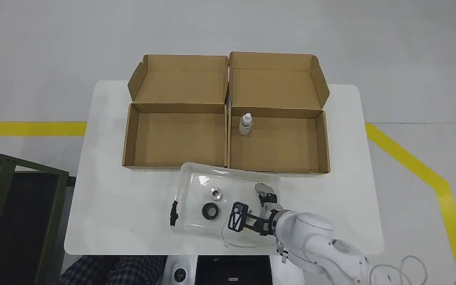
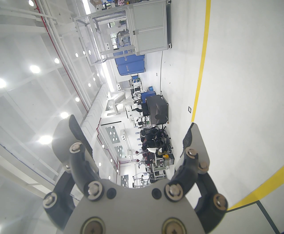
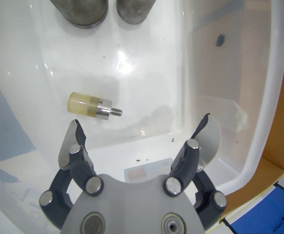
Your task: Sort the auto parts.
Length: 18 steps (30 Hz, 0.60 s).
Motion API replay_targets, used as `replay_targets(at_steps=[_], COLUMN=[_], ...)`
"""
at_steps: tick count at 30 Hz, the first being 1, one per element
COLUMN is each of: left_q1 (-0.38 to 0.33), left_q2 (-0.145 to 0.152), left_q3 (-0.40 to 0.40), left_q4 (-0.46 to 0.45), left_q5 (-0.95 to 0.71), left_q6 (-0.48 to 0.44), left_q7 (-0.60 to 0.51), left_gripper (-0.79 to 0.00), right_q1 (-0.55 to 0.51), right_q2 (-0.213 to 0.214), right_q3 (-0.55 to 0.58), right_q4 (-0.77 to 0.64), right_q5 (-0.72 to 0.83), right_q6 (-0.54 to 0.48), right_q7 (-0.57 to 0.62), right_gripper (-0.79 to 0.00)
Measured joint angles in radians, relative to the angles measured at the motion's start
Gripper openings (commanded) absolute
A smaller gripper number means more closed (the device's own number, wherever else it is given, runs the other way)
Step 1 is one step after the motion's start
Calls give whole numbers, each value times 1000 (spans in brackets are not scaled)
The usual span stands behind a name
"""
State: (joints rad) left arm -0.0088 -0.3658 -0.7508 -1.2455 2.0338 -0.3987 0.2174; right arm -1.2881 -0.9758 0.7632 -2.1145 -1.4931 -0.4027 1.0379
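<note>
Threaded stud and grey cylinders face the spread right hand.

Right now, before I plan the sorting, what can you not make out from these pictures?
- Right wrist view: two grey cylinders are cut off by the picture's edge.
- Top view: the black ring and the metal part in the clear tray are too small to identify.
- Top view: the right gripper covers the tray floor under it.
</note>
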Motion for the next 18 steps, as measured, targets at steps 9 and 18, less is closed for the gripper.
replay_targets(at_steps=[9,18], left_q1=[0,0], left_q2=[0,0], left_q3=[0,0], left_q4=[0,0], left_q5=[0,0], left_q6=[0,0], left_q7=[0,0], left_gripper=[0,0], right_q1=[0,10], right_q2=[-8,-19], right_q3=[-9,-17], right_q4=[22,29], right_q5=[-24,-6], right_q6=[-43,-81], right_q7=[-18,-34], right_gripper=[0,-215])
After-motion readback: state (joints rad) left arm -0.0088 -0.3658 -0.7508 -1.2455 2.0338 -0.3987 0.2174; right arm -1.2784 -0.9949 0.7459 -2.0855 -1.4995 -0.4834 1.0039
